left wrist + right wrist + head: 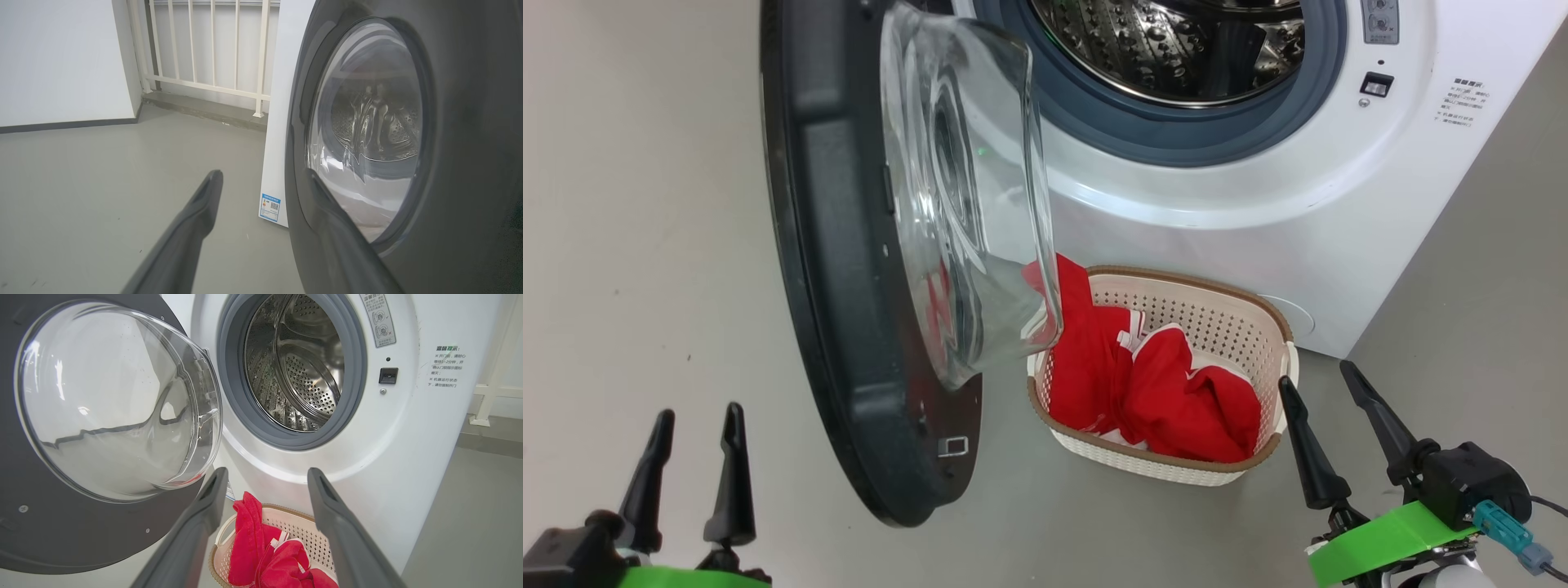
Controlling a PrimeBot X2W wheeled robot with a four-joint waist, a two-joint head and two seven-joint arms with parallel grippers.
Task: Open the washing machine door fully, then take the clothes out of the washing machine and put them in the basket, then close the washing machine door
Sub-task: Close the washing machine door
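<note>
**Door's outer face lies at 1 o'clock of your left gripper**

Head view: the washing machine door stands open and edge-on, its rim running from 12 to 6 o'clock. Its black outer face looks toward your left gripper, which sits spread and empty at the door's 8 o'clock, apart from it. Your right gripper, also spread and empty, sits just beside the basket at its 4 o'clock. The clothes lie in the basket, in front of the washing machine.

Left wrist view: the door spans 1 to 5 o'clock. One finger overlaps its rim, but you cannot tell if they touch.

Right wrist view: the drum at 12 o'clock looks empty. Only closing appears left, and your left arm is the nearer one.
</note>
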